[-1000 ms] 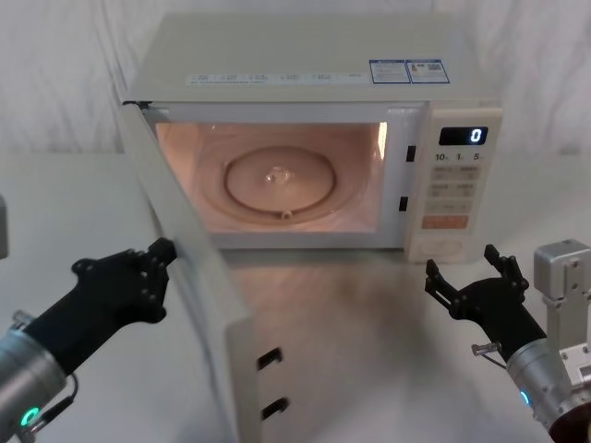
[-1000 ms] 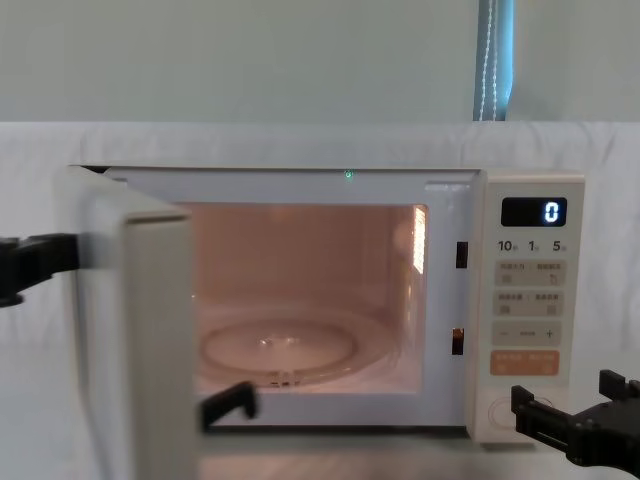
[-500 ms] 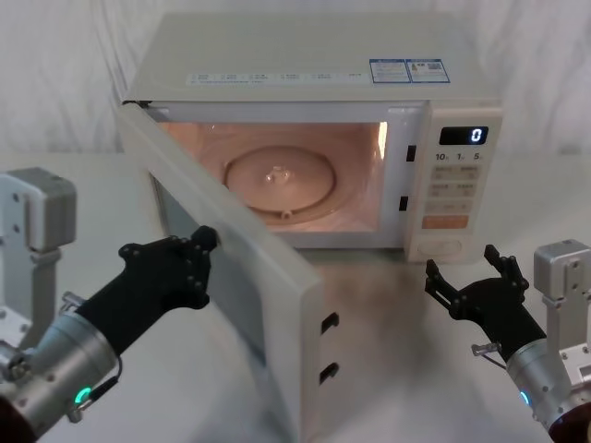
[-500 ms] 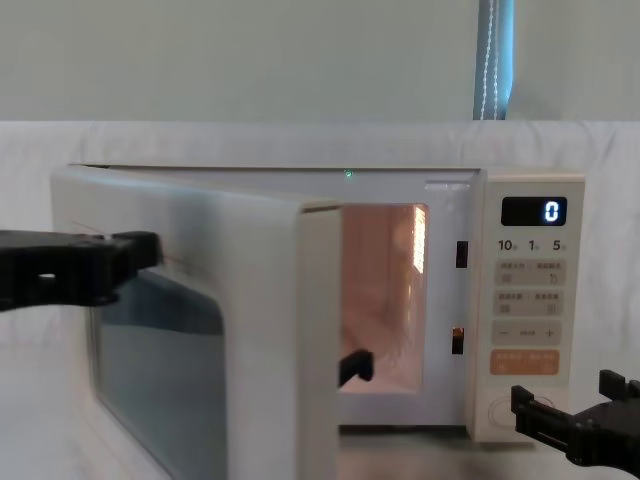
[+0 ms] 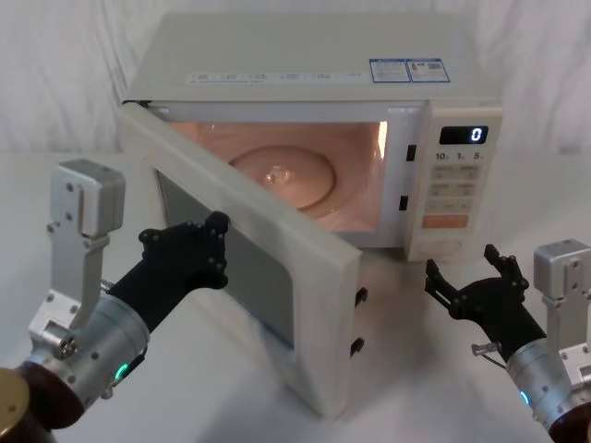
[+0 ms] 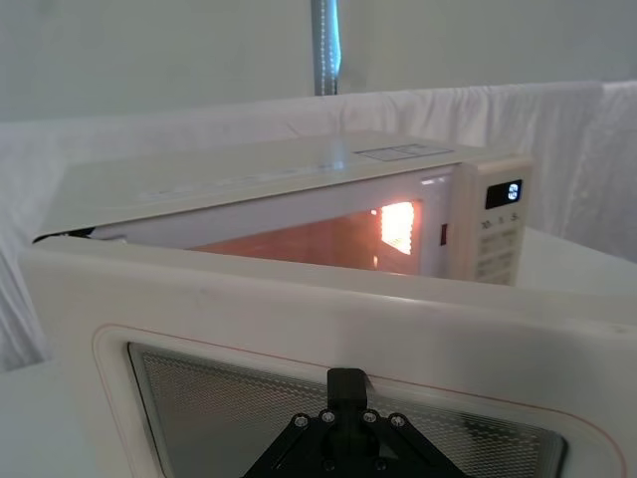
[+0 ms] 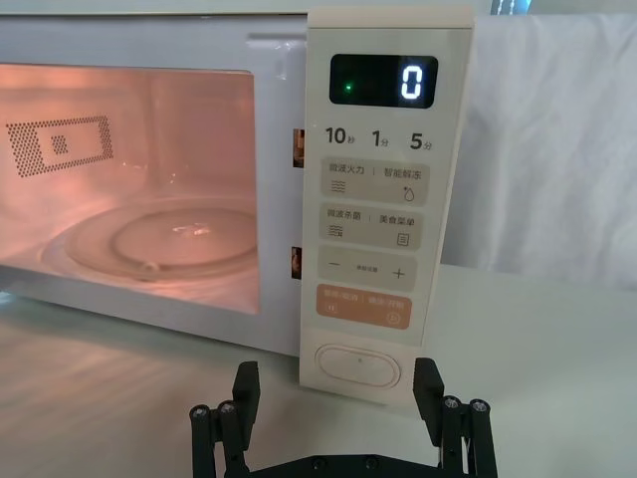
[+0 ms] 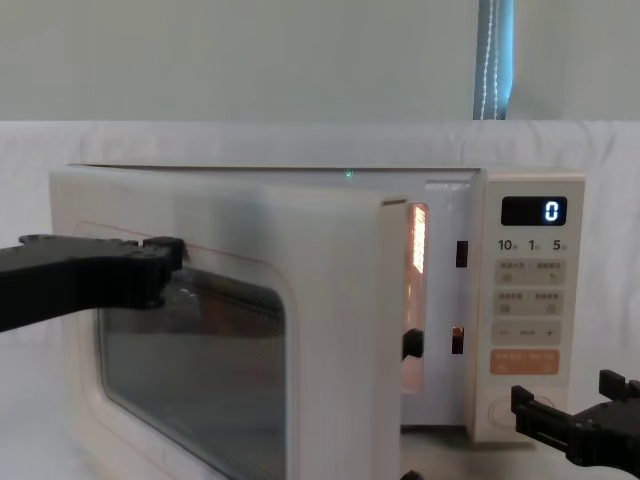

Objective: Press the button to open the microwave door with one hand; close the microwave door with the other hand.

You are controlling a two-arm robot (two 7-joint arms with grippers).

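The microwave door (image 5: 309,314) stands partly open, swung out from its left hinge, and the lit cavity shows behind it. My left gripper (image 5: 208,247) is shut, its black fingertips pressed against the door's outer face at the window's upper edge; the left wrist view shows the left gripper (image 6: 345,383) on the door (image 6: 299,314), and the chest view shows the left gripper (image 8: 165,258) on the door (image 8: 250,225). The button (image 7: 356,365), a wide cream oval, sits at the bottom of the control panel, also seen as the button (image 5: 441,245). My right gripper (image 7: 336,376) hangs open just in front of the button, apart from it, seen too as the right gripper (image 5: 462,265).
The microwave body (image 5: 305,55) stands on a white cloth-covered table (image 5: 406,369). A glass turntable (image 5: 286,171) lies inside. Above the button are an orange key (image 7: 363,308) and a display (image 7: 383,82) reading 0. A white curtain hangs behind.
The door has swung from nearly straight out toward the cavity, with my left gripper following it forward and to the right. My right gripper has not moved.
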